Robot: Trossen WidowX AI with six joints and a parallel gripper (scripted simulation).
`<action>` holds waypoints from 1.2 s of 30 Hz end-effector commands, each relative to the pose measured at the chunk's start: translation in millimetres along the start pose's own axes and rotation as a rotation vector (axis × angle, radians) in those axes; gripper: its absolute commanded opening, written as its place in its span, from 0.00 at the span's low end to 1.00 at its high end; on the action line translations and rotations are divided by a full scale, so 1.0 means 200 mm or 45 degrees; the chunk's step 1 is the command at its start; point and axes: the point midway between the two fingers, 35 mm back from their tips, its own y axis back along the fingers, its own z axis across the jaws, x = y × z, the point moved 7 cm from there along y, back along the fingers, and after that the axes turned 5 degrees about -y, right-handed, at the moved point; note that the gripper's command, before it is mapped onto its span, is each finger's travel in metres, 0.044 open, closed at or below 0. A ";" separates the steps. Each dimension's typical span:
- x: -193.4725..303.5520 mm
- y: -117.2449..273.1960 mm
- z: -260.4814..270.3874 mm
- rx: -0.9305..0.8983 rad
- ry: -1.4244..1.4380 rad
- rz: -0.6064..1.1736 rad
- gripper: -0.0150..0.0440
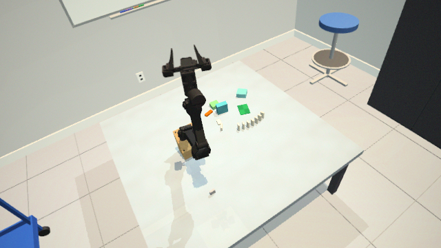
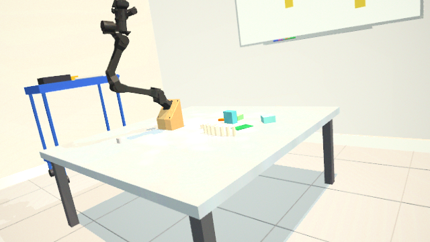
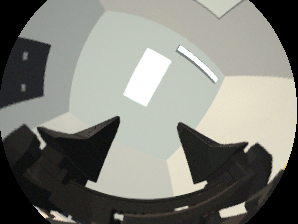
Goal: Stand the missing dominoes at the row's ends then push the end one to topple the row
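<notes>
A curved row of several cream dominoes [image 1: 238,127] [image 2: 234,131] stands upright on the table [image 1: 293,148] [image 2: 161,161]. Near its left end in the top view, one loose cream domino [image 1: 218,122] seems to lie flat. Another cream domino [image 1: 221,127] is close beside it; whether it stands or lies is too small to tell. A small grey-pink block [image 1: 212,191] [image 2: 119,140] lies apart, well away from the row. My gripper [image 1: 182,47] [image 3: 149,122] is open and empty, raised high above the table and pointing up, far from the dominoes. Its fingers are not visible in the exterior view.
Behind the row are a green flat tile [image 1: 243,109] [image 2: 244,127], a teal box [image 1: 222,108] [image 2: 230,117], a light green block [image 1: 213,104] [image 2: 240,117], an orange piece [image 1: 209,113] [image 2: 221,119] and a turquoise box [image 1: 242,93] [image 2: 268,119]. The arm's wooden base [image 1: 182,145] [image 2: 170,117] stands nearby.
</notes>
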 end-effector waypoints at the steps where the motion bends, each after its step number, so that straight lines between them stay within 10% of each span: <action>1: -0.01 0.00 0.00 -0.002 0.002 -0.005 0.98; 21: -1.01 0.08 0.46 -0.353 0.401 -0.951 1.00; 36: -1.67 0.62 0.85 -0.510 0.601 -1.861 1.00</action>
